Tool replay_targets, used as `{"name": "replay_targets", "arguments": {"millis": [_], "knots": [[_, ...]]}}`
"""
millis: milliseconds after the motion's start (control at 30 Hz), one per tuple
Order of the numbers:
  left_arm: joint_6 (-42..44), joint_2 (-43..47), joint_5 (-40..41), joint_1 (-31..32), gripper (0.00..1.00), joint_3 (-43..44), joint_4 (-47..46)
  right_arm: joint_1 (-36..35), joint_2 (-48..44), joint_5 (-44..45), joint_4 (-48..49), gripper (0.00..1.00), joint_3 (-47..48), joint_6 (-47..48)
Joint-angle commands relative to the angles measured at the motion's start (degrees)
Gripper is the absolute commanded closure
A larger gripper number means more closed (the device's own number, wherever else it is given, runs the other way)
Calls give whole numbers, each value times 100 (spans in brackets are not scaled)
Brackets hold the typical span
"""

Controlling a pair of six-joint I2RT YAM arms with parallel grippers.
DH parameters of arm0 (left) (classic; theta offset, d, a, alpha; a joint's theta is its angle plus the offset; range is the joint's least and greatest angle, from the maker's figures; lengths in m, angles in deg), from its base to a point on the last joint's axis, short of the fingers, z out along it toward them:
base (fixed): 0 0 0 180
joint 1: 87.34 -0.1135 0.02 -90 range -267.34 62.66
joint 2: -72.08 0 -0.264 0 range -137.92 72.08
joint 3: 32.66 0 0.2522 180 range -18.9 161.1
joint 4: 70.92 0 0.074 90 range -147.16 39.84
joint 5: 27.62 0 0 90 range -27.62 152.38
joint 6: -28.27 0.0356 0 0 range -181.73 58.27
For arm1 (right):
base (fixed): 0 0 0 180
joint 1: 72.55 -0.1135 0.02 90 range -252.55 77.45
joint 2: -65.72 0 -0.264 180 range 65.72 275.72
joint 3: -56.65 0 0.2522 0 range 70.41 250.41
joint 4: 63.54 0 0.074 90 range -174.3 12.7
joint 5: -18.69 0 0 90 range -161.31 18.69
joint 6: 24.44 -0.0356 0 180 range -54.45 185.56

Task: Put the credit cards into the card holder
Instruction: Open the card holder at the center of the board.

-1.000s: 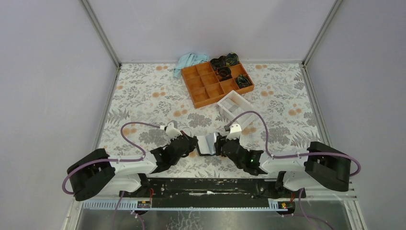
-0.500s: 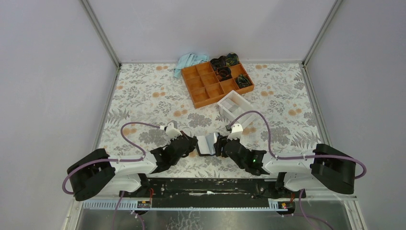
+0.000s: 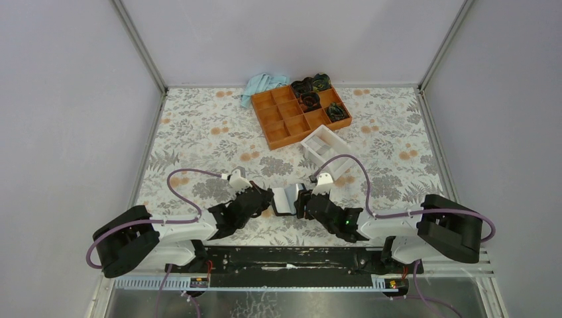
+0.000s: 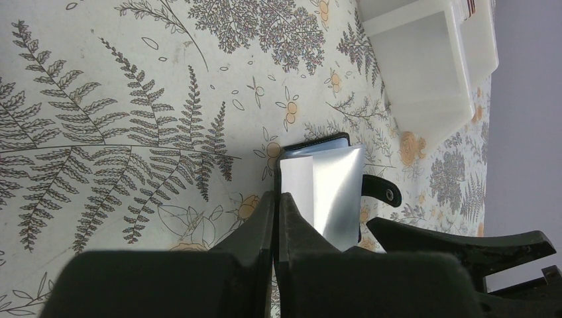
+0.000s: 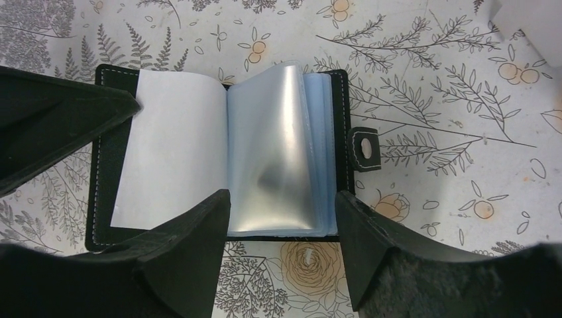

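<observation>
The black card holder lies open on the floral table between my two grippers. It shows a white page on its left, clear light-blue sleeves on its right, and a snap tab. My left gripper is shut, pinching the left cover edge of the card holder. My right gripper is open, its fingers either side of the sleeves' near edge with nothing gripped. The credit cards do not show plainly; only an orange-brown sliver peeks from the white box.
A white open-topped box stands just beyond the card holder, seen up close at the top right of the left wrist view. Behind it sit an orange compartment tray holding dark items and a blue cloth. Walls enclose the table.
My right gripper has edged slightly left over the card holder and its arm has shifted a little. The left gripper and the card holder stay where they were.
</observation>
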Motion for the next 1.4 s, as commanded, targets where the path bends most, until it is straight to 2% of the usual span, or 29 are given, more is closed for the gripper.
{"name": "replay_targets", "arguments": {"millis": [0, 567, 1367], "knots": [[77, -31, 67, -39, 100, 23, -136, 20, 47, -93, 425, 33, 6, -188], [31, -81, 37, -39, 100, -34, -257, 254, -2, -437, 1283, 32, -549, -555], [-14, -198, -7, -39, 100, -52, -353, 256, -335, -522, 918, 32, -299, -301]]}}
